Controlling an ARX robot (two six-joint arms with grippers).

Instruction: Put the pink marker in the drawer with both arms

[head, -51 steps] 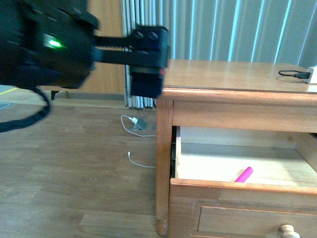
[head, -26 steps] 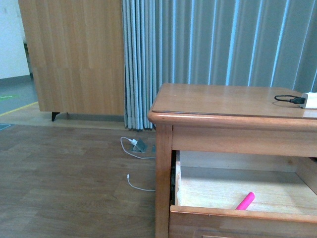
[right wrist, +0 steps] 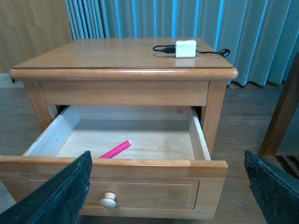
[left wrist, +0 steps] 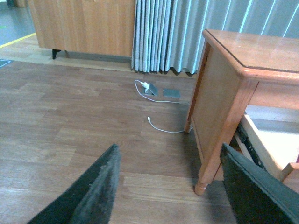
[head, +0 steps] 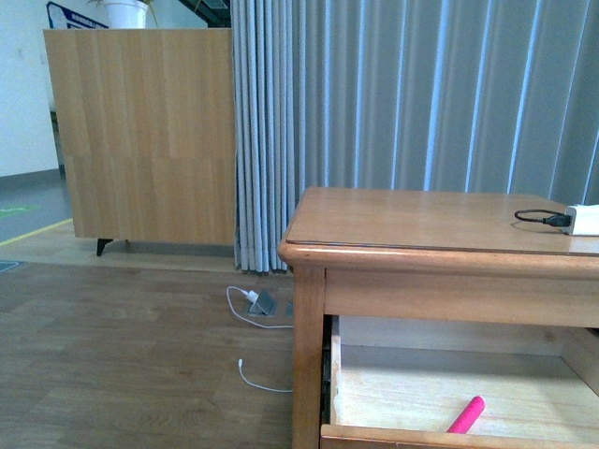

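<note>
The pink marker lies flat on the floor of the drawer, near its front wall. That drawer is pulled out of the wooden nightstand and shows a round pale knob. My right gripper hangs open in front of the drawer face, holding nothing. My left gripper is open over the wood floor, beside the nightstand's front leg, with nothing between its fingers. Neither arm shows in the front view.
A white charger with a black cable sits on the nightstand top. On the floor lie a white cable and a plug. Grey curtains and a wooden cabinet stand behind.
The left arm, which filled the upper left of the front view a second ago, has left that view. The front view has tilted upward since. The marker stays in the drawer.
</note>
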